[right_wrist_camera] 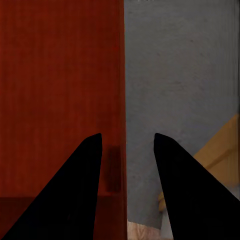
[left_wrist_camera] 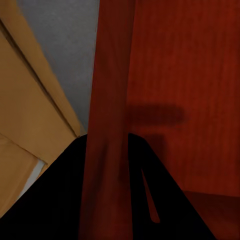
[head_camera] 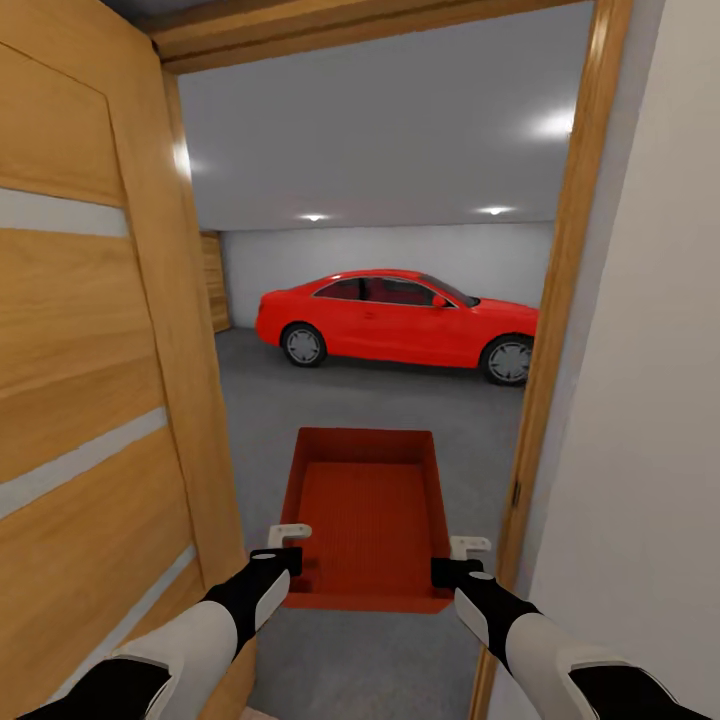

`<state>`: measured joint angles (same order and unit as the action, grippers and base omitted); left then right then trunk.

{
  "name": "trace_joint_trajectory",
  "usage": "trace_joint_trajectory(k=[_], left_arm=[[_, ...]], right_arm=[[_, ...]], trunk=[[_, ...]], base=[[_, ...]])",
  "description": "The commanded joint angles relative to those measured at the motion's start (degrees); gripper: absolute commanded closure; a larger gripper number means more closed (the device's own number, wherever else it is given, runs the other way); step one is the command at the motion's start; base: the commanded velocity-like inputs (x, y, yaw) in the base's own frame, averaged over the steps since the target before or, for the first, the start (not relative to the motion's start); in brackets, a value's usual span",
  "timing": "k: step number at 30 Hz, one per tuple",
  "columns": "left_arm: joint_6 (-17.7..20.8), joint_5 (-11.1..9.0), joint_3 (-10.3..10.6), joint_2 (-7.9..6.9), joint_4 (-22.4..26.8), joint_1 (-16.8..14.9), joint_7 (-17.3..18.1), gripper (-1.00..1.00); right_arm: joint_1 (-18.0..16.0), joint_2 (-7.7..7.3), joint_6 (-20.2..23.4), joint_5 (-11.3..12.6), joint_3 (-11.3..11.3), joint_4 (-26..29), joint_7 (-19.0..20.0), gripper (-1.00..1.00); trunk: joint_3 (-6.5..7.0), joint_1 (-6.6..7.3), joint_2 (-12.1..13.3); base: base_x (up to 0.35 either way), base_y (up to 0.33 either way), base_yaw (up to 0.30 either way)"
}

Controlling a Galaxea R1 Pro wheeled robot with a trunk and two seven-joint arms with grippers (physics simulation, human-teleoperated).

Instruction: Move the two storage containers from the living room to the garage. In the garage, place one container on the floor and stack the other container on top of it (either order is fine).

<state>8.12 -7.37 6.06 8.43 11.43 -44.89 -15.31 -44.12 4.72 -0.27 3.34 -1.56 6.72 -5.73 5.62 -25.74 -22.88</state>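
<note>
One orange-red storage container (head_camera: 365,500) hangs level in front of me in a doorway, over the dark grey garage floor (head_camera: 330,400). My left gripper (head_camera: 285,560) is shut on its left wall near the closest corner; in the left wrist view the black fingers (left_wrist_camera: 107,145) pinch that wall (left_wrist_camera: 107,75). My right gripper (head_camera: 447,572) is at the right wall. In the right wrist view it (right_wrist_camera: 126,137) straddles the wall's edge (right_wrist_camera: 121,75), with grey floor visible between the wall and the outer finger. The second container is out of view.
An open wooden door leaf (head_camera: 90,350) stands close on the left, and a wooden door frame (head_camera: 555,350) and white wall (head_camera: 650,400) close on the right. A red car (head_camera: 400,320) is parked across the garage's far side. Wooden slats (head_camera: 213,280) show at far left.
</note>
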Motion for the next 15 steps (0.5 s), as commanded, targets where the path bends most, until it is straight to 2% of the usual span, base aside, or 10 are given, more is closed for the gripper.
trace_joint_trajectory(k=[1,15], left_arm=[[0.0,1.2,-0.4,-0.16,0.3,0.0,-1.0,1.0],[0.0,1.2,-0.4,-0.16,0.3,0.0,-1.0,1.0]], right_arm=[[0.0,0.03,0.0,1.0,-0.2,-0.2,-0.3,1.0],[0.0,0.03,0.0,1.0,-0.2,-0.2,-0.3,1.0]], trunk=[[0.0,-0.04,0.0],[0.3,-0.04,0.0]], base=[[0.199,0.172,-0.238],[0.199,0.172,-0.238]])
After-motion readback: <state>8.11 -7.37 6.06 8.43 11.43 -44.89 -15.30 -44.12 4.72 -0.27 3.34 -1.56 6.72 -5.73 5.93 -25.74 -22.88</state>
